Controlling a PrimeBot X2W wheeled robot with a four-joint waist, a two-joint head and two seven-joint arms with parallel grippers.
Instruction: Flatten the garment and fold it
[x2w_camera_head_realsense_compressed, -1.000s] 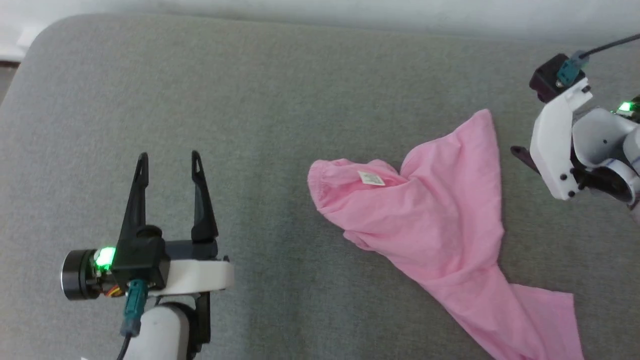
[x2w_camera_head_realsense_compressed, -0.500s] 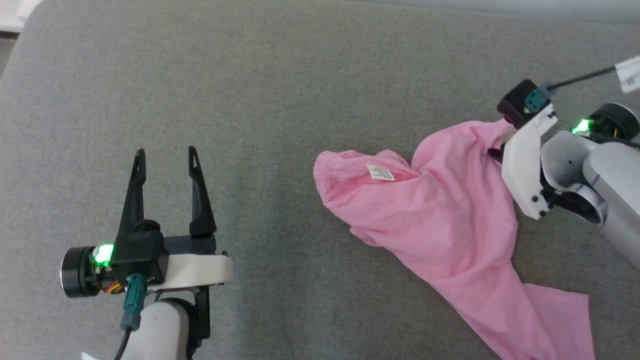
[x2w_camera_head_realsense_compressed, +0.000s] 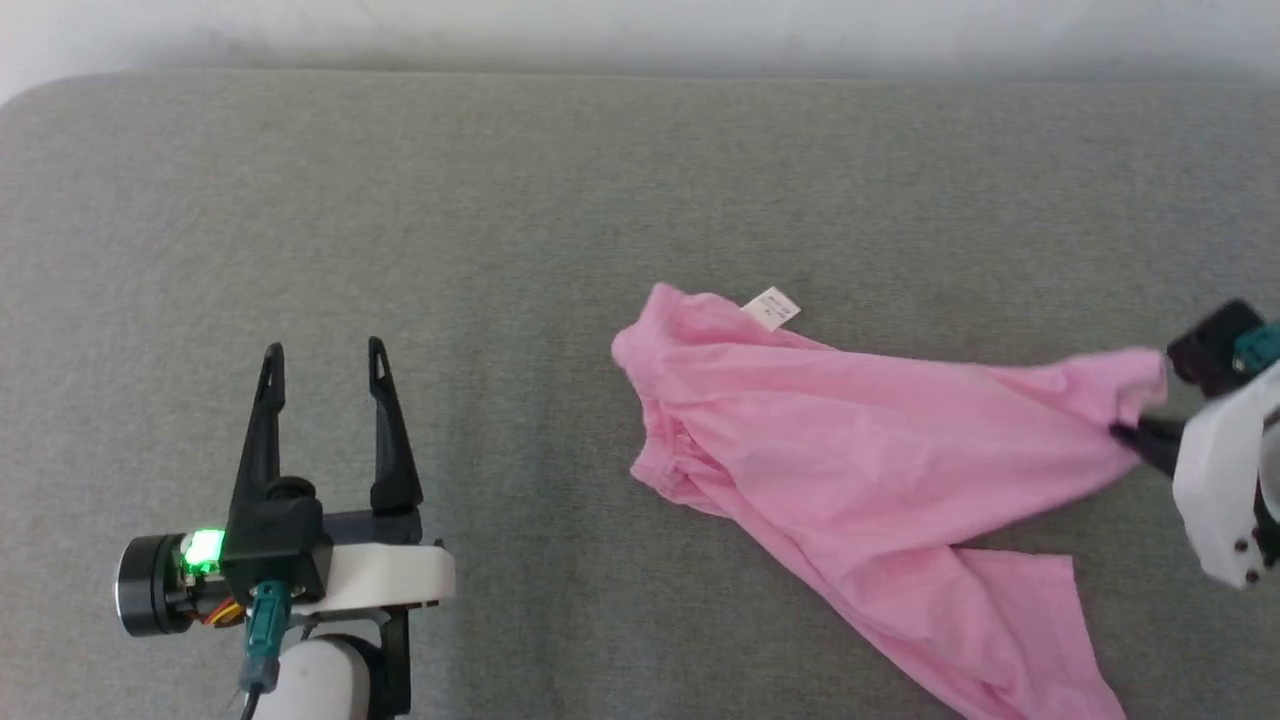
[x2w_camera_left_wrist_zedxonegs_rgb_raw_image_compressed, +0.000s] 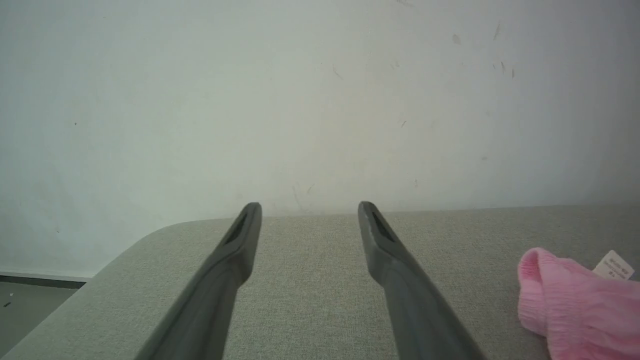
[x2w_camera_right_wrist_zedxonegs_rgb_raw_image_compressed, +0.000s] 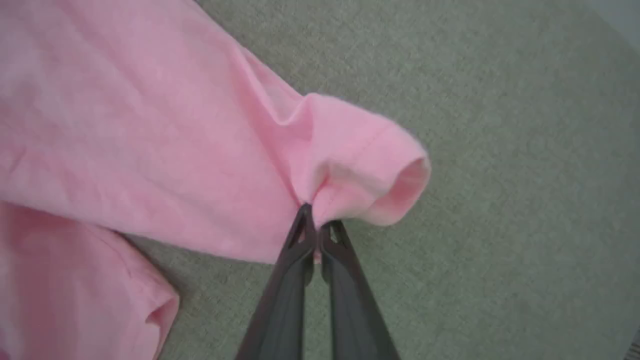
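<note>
The pink garment (x2w_camera_head_realsense_compressed: 850, 450) lies stretched across the right half of the grey cushion (x2w_camera_head_realsense_compressed: 500, 200), a small white tag (x2w_camera_head_realsense_compressed: 772, 308) at its upper left end. My right gripper (x2w_camera_head_realsense_compressed: 1125, 432) pinches the hem of one leg at the far right; in the right wrist view the two dark fingers of that gripper (x2w_camera_right_wrist_zedxonegs_rgb_raw_image_compressed: 316, 225) are shut on the garment's cuff (x2w_camera_right_wrist_zedxonegs_rgb_raw_image_compressed: 360, 170). The other leg (x2w_camera_head_realsense_compressed: 1000, 630) trails toward the bottom right. My left gripper (x2w_camera_head_realsense_compressed: 322, 362) stands open at the lower left, well apart from the cloth, nothing between its fingers (x2w_camera_left_wrist_zedxonegs_rgb_raw_image_compressed: 245, 235). The garment's waistband end (x2w_camera_left_wrist_zedxonegs_rgb_raw_image_compressed: 565, 300) shows at that view's right.
A pale wall (x2w_camera_left_wrist_zedxonegs_rgb_raw_image_compressed: 320, 100) rises behind the cushion's far edge. The cushion's rounded corner (x2w_camera_left_wrist_zedxonegs_rgb_raw_image_compressed: 125, 245) drops to the floor at the left of the left wrist view. Bare grey fabric (x2w_camera_head_realsense_compressed: 500, 450) lies between my left gripper and the garment.
My right gripper closed on the upper leg's hem and pulled it right and down, stretching that leg out flat. The head camera shifted. The left arm stayed put.
</note>
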